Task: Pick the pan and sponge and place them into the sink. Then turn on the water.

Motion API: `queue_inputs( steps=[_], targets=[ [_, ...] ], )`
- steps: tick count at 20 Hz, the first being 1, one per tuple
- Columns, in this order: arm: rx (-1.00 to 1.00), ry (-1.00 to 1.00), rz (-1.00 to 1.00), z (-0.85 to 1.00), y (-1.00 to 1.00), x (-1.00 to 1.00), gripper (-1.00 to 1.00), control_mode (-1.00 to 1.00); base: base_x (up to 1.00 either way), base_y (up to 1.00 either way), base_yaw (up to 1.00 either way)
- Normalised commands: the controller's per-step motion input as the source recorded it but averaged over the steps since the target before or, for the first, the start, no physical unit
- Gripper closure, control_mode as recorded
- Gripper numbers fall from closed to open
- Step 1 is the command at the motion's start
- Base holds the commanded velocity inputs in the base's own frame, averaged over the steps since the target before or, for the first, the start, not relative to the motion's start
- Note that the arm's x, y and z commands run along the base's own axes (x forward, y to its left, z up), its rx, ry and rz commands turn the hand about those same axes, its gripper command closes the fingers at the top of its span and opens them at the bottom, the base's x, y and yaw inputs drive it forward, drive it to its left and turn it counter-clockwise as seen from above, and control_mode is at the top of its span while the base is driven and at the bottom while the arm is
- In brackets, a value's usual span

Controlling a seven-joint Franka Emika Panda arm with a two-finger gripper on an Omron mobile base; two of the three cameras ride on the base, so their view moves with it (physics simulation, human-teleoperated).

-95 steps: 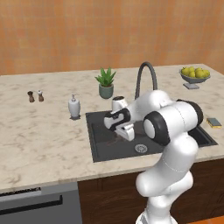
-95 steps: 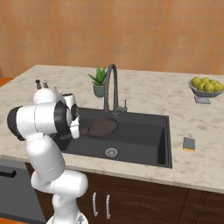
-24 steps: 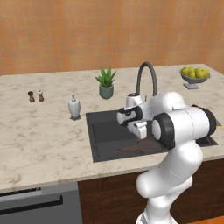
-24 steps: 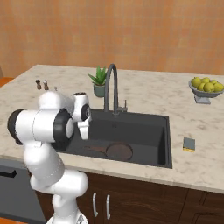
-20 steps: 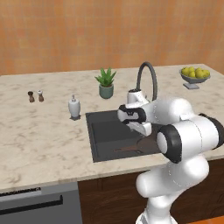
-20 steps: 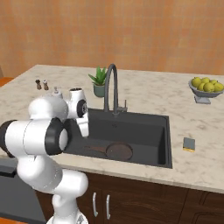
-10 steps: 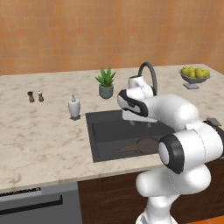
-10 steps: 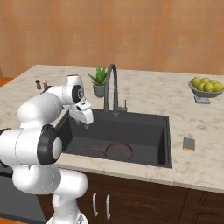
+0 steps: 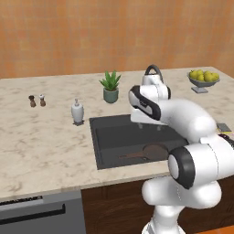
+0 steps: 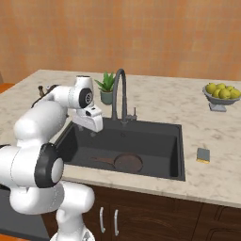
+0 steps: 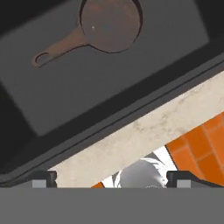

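Left base view: the pan (image 9: 154, 151) lies flat on the floor of the sink (image 9: 103, 146), handle toward the left; the arm, bent low over the basin a few seconds ago, has swung up and back, and its hand has risen clear of the basin. The sponge (image 9: 223, 127) rests on the tabletop right of the sink.

Right base view: the fingers (image 10: 92, 132) hang above the sink's left part, carrying nothing. The sponge (image 10: 203, 155) remains well apart from them; the faucet (image 10: 119, 96) runs no water. Judged: pan step done, sponge next.

Hand view: both tips sit far apart, wide open; the pan (image 11: 110, 24) lies below. No writing is legible.
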Motion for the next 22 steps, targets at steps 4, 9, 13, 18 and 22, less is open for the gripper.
queue_inputs(
  steps=[4, 9, 13, 18, 22],
  targets=[
    [0.03, 0.0, 0.28, 0.53, -0.11, -0.55, -1.0, -1.0, 0.0, 0.0, 0.0],
    [0.0, -0.11, 0.15, 0.4, -0.1, -0.53, -1.0, -1.0, 0.0, 0.0, 0.0],
    [0.03, -0.33, 0.2, 0.19, -0.02, -0.34, -1.0, -1.0, 0.0, 0.0, 0.0],
    [0.1, -0.41, 0.16, 0.16, 0.0, -0.03, -1.0, -1.0, 0.0, 0.0, 0.0],
    [0.06, -0.21, 0.14, 0.03, 0.0, 0.0, -1.0, -1.0, 0.0, 0.0, 0.0]
  ],
)
